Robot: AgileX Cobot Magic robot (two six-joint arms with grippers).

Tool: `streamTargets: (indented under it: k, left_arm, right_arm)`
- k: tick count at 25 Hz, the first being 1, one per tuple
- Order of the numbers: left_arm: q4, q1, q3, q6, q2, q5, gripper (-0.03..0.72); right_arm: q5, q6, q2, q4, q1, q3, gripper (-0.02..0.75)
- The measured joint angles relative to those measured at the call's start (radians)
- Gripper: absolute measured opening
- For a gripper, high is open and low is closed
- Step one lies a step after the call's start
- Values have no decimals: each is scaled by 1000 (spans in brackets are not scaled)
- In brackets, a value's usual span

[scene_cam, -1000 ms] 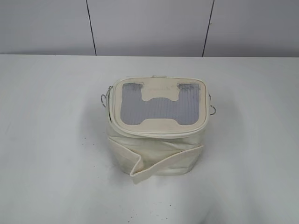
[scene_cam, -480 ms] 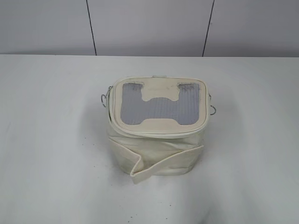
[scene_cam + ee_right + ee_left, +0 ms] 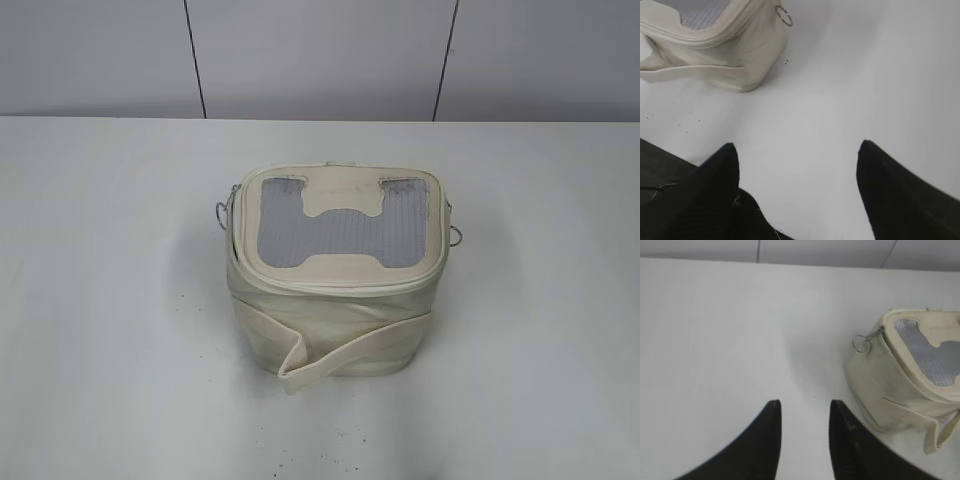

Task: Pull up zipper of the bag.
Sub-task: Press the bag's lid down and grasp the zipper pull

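Observation:
The cream-white bag (image 3: 335, 325) stands in the middle of the white table, with its grey ribbed panel (image 3: 340, 235) on top and a cream strap (image 3: 350, 352) across its front. The zipper (image 3: 335, 284) runs round the top rim. One ring pull (image 3: 221, 215) hangs at the left side and one (image 3: 456, 236) at the right. Neither gripper shows in the exterior view. My left gripper (image 3: 805, 407) is open and empty over bare table, left of the bag (image 3: 880, 390) and its ring pull (image 3: 861, 344). My right gripper (image 3: 797, 150) is open and empty, right of the bag (image 3: 740, 55) and its ring pull (image 3: 784, 16).
The white table (image 3: 110, 300) stretches all round the bag. A grey panelled wall (image 3: 320, 55) stands behind the table's far edge. Small dark specks lie on the table near the bag's base (image 3: 690, 120).
The bag's walls have settled very slightly. Nothing else has visibly moved in the exterior view.

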Motion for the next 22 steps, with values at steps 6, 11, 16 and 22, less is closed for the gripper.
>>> streamTargets:
  k: [6,11,16,22]
  left_arm:
    - [-253,0,-58,258,327,-1,256]
    - [-316,0,-167,341,554,67,256]
    - [-408,0,-304,473,759,184,265]
    - [-447,0,-459,624,912,219,366]
  right_arm:
    - [-29,-195,348,44,60,-224,568]
    - [-10,-437,609,164,61,-437,568]
    - [117,-630,863,272,67,-689,568]
    - [213,-710,1109,290,142,-979,568]
